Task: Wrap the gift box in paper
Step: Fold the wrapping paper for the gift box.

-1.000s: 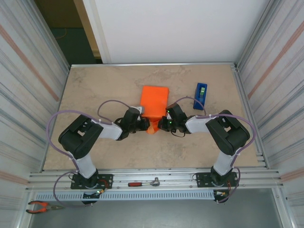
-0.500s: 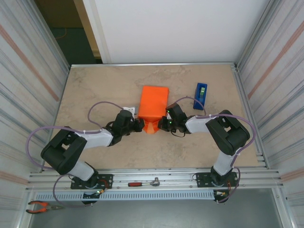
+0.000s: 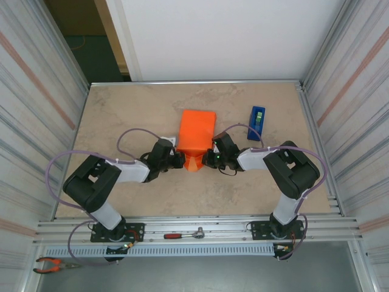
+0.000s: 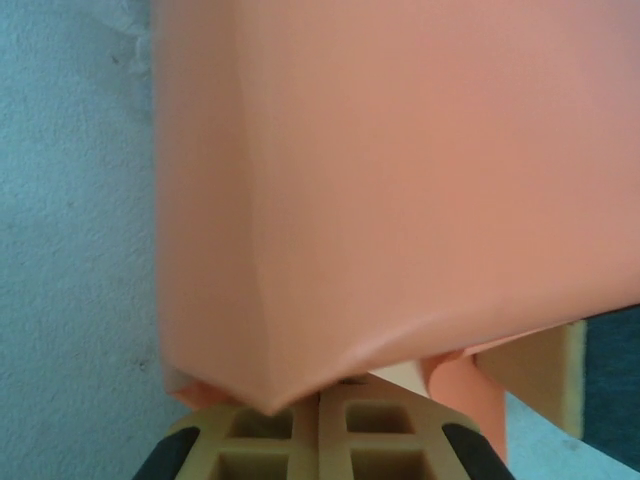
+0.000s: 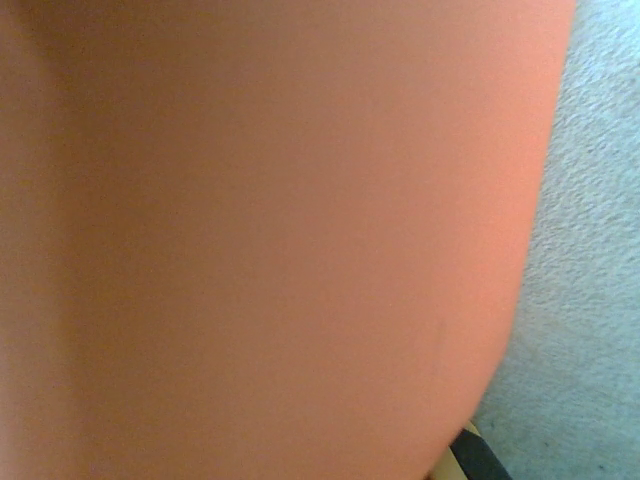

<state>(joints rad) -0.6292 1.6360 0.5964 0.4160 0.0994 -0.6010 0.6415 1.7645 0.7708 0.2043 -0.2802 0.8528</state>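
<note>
The left gripper (image 3: pixel 177 160) has its jaws pressed together right at the pointed lower flap of the orange paper (image 3: pixel 197 129); I can't tell whether it pinches the flap. The right gripper (image 3: pixel 210 159), also closed, meets that flap from the other side. The paper sits folded into a blocky parcel at centre frame on the table (image 3: pixel 121 115), with a blue tape dispenser (image 3: pixel 256 123) apart to its right.

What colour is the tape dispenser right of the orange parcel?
The tape dispenser is blue, with a green spot; clearest in the top external view.
</note>
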